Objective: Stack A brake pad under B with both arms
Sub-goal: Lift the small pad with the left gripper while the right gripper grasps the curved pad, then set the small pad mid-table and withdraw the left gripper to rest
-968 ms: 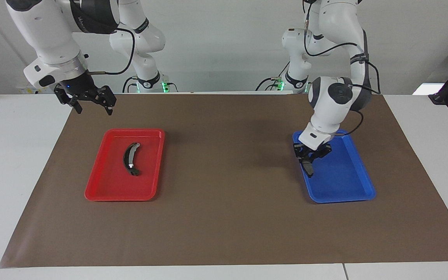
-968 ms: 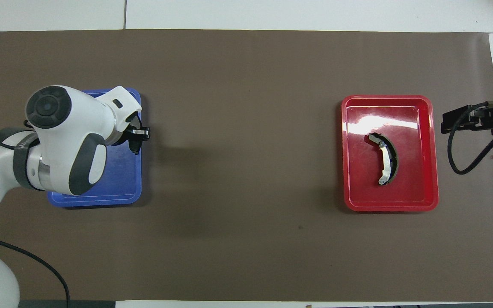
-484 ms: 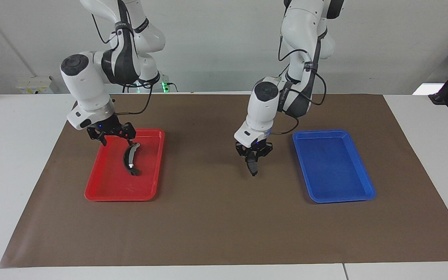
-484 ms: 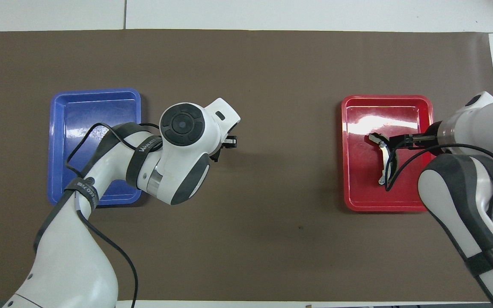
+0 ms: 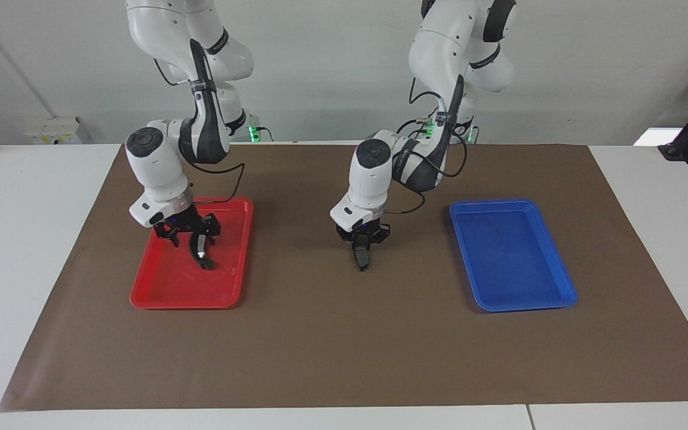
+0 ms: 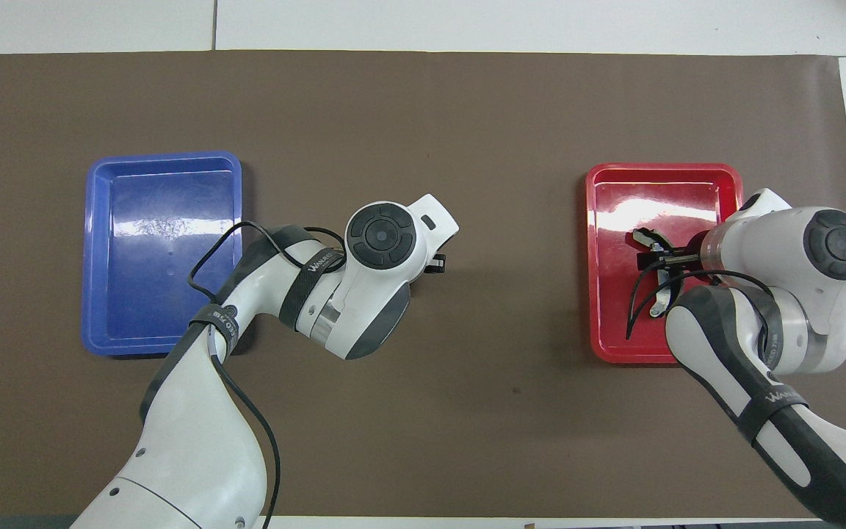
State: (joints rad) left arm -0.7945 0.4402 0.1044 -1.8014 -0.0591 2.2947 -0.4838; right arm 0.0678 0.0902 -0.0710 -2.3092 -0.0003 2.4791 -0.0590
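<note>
The A brake pad [image 5: 361, 259], short and all dark, stands on edge under my left gripper [image 5: 362, 248], which is shut on it. Its lower tip is at the brown mat midway between the two trays. In the overhead view the left wrist hides the pad and only the left gripper's edge [image 6: 434, 263] shows. B [image 5: 202, 254], the curved piece with a pale strip [image 6: 656, 308], lies in the red tray [image 5: 165, 292]. My right gripper [image 5: 193, 234] is low in that tray, open, with one finger on each side of B's upper half [image 6: 658, 258].
A blue tray [image 5: 517, 280] with nothing in it lies toward the left arm's end of the brown mat [image 5: 344, 346]. The red tray [image 6: 614, 191] sits toward the right arm's end. White table shows around the mat.
The left arm carried the pad out of the blue tray to the mat's middle and lowered it. The right gripper came down into the red tray and now straddles B.
</note>
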